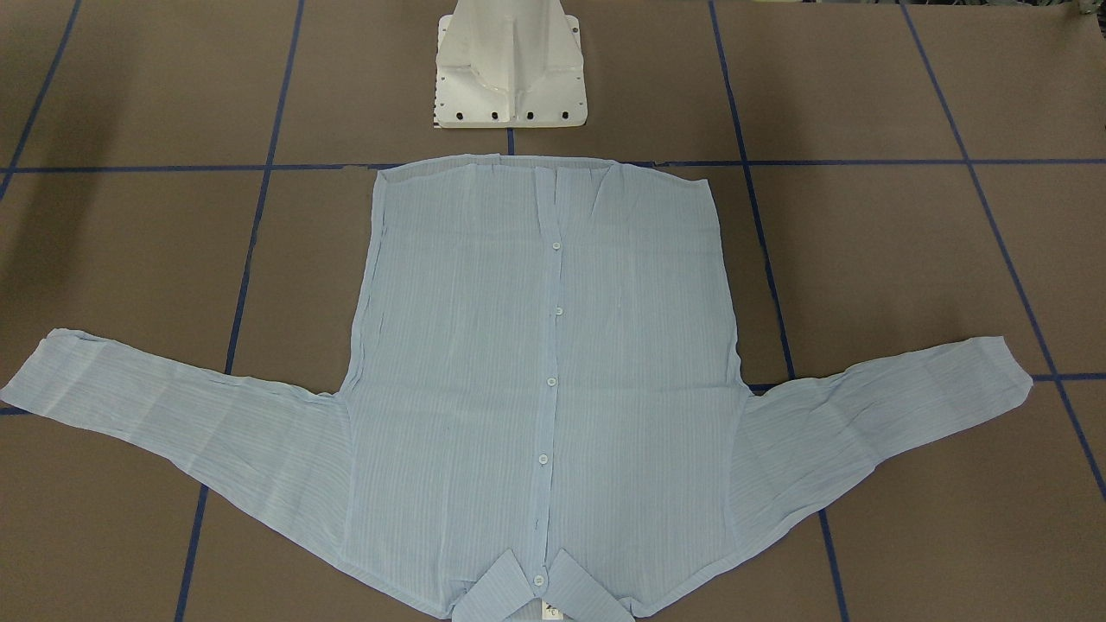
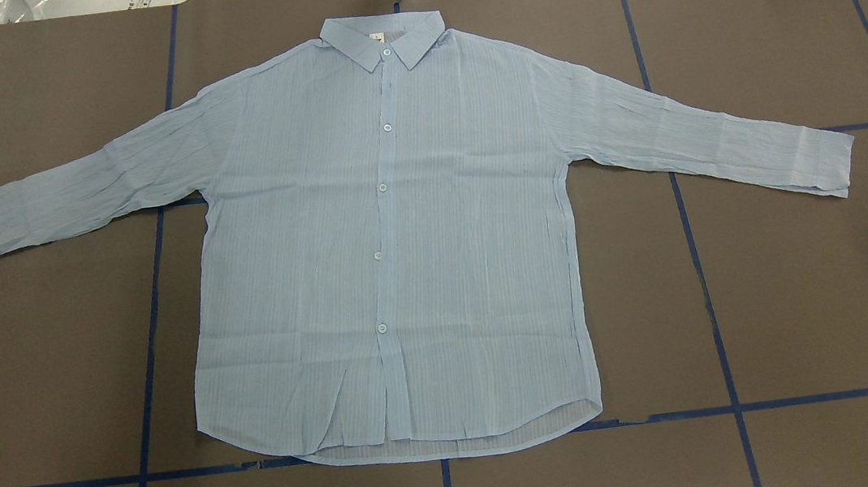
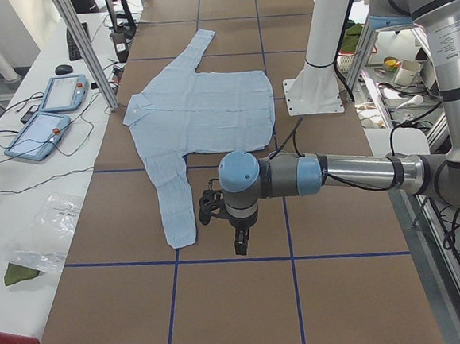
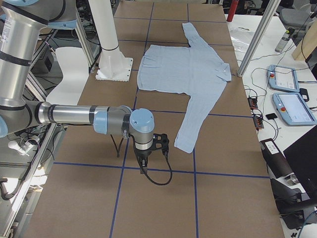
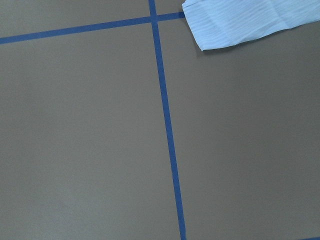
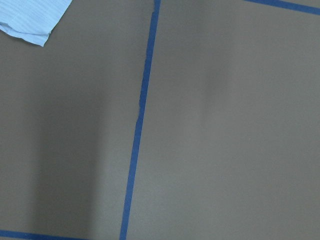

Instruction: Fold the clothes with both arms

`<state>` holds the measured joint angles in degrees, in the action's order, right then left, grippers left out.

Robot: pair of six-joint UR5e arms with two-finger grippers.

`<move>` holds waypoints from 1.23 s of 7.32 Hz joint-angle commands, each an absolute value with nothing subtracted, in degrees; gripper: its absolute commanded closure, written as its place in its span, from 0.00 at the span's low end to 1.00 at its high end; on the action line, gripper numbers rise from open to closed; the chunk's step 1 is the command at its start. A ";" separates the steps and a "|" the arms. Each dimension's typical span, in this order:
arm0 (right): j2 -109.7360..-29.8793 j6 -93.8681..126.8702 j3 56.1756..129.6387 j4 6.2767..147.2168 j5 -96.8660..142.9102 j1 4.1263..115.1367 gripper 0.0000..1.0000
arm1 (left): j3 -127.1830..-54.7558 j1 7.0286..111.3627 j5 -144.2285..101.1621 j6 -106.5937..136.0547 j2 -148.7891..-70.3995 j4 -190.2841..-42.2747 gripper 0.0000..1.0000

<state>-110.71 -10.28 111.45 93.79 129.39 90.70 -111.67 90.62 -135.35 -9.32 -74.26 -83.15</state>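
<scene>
Front-facing view: shirt (image 1: 553, 363) lies flat on the bench (image 1: 907, 259), button side up, both sleeves spread out sideways. The hem is near the white pedestal (image 1: 510, 69) and the collar (image 1: 540, 596) is at the opposite end. Blue tape lines (image 1: 864, 161) grid the bench.

Overhead view: shirt unfolded, buttoned, centred. Hem curves across a tape line just short of the pedestal plate.

Left side view: left arm (image 3: 349, 170) reaches out low over the bench. The left gripper (image 3: 240, 244) points down over bare bench and is not touching the shirt. Left-side cuff (image 3: 179, 232) lies just beside the gripper, with the shirt body farther off beyond it. Whether the gripper is open or closed: cannot tell. Two tablets (image 3: 46, 115) sit on a side table.

Right side view: right arm (image 4: 74, 115) in a mirrored pose. The right gripper (image 4: 142, 166) points down over bare bench, apart from the shirt. Right-side cuff (image 4: 185, 141) is near the gripper, with the body well beyond. Open or closed: cannot tell.

Left wrist view: bare bench and crossing tape, with the left-side cuff in the top right corner.

Right wrist view: bare bench and tape, with the right-side cuff tip in the top left corner.
</scene>
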 commanded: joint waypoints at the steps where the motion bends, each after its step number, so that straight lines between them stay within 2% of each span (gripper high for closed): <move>1: -110.65 -10.28 111.45 93.78 129.37 90.70 0.00 | -113.28 90.62 -135.35 -9.32 -74.27 -83.14 0.00; 6: -107.42 -10.11 112.67 93.60 130.34 90.62 0.00 | -116.90 90.79 -132.98 -9.32 -75.23 -86.64 0.00; 9: -104.15 -7.92 112.24 85.46 130.78 90.62 0.00 | -116.63 91.58 -132.98 1.11 -83.90 -94.53 0.00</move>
